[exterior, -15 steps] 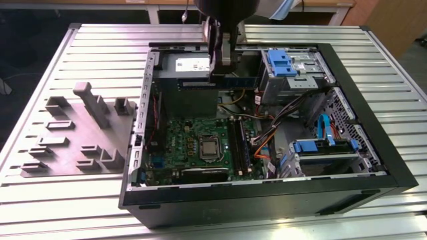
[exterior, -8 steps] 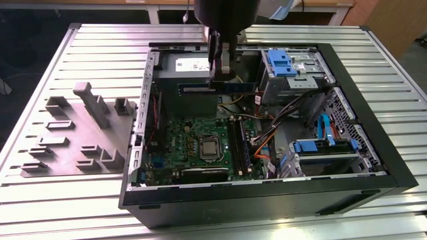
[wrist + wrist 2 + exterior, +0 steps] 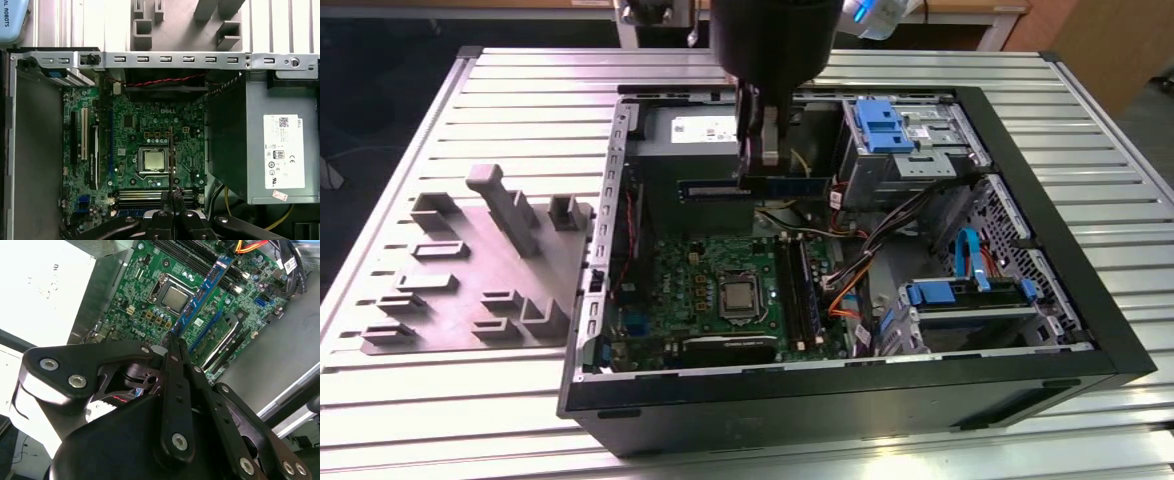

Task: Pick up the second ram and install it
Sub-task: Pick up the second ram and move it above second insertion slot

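Note:
The second ram (image 3: 798, 186) is a thin blue-green stick held level above the open computer case, over the edge between power supply and motherboard. My gripper (image 3: 754, 178) hangs straight down and is shut on it near its middle. In the second wrist view the ram (image 3: 202, 292) juts out from the gripper (image 3: 172, 340) over the motherboard beside the processor (image 3: 175, 297). The first wrist view shows the ram (image 3: 171, 155) edge-on as a thin line above the gripper (image 3: 172, 192). The black memory sockets (image 3: 798, 285) lie below, beside the processor (image 3: 738, 297).
The case's metal walls (image 3: 607, 200) ring the motherboard (image 3: 694, 265). A grey power supply (image 3: 694, 130) sits at the back, and blue drive cages (image 3: 881, 125) and cable bundles (image 3: 854, 270) are on the exterior view's right. A grey fixture plate (image 3: 480, 260) lies on the slatted table.

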`<state>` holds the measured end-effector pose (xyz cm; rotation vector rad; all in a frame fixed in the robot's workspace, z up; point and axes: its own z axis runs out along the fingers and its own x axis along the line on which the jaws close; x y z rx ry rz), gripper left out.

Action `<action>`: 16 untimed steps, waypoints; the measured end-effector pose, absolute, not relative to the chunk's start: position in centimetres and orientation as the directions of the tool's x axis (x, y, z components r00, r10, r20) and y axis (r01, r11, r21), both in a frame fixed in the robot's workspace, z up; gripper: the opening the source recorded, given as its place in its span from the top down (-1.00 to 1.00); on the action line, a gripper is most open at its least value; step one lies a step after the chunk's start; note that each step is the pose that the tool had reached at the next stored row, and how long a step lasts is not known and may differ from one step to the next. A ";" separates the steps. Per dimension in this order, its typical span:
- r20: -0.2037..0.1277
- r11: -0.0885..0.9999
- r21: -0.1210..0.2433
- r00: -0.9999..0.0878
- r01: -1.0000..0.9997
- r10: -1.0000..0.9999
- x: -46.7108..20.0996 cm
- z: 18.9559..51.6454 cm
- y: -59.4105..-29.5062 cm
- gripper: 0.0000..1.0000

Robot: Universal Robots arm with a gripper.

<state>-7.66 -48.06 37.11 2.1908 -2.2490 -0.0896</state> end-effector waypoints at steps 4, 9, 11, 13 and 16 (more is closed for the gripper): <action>-0.039 0.025 0.041 -0.027 -0.999 -0.999 -7.7 36.4 -48.1 0.77; -0.039 0.025 0.041 -0.027 -0.999 -0.999 -7.7 35.5 -48.2 0.77; -0.039 0.026 0.041 -0.027 -0.999 -0.999 -7.7 35.1 -48.2 0.77; -0.039 0.025 0.041 -0.027 -0.999 -0.999 -7.7 34.8 -48.3 0.77; -0.039 0.025 0.041 -0.027 -0.999 -0.999 -7.7 34.2 -48.3 0.77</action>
